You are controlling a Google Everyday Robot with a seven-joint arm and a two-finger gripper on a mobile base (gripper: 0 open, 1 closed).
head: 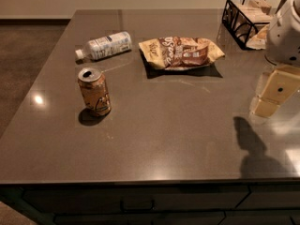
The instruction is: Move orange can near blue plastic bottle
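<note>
Because the cream-coloured two-finger gripper [272, 97] hangs over the right side of the dark grey stone countertop [178, 139], well apart from everything else, I judge that the step in hand is the reach toward the can. Whether the gripper is open or closed I cannot tell. It has hold of nothing.

The small orange aluminium can with a silver top [94, 92] stands upright on the left part of the countertop. The clear plastic bottle with a white cap and a white-and-blue label [104, 46] lies on its side behind it, near but not touching.

To do this step well, the gripper should cross the countertop in front of the crinkly yellow-and-brown chip bag [180, 53] and not over it. It should take the can by the middle of its body, so that the can does not tip. I think the can then needs only a short move toward the bottle. The bottle may roll if it is pushed, so a small gap should remain.

I count one can, one bottle, one chip bag, one black wire basket [234, 20] at the far right, and one gripper.
</note>
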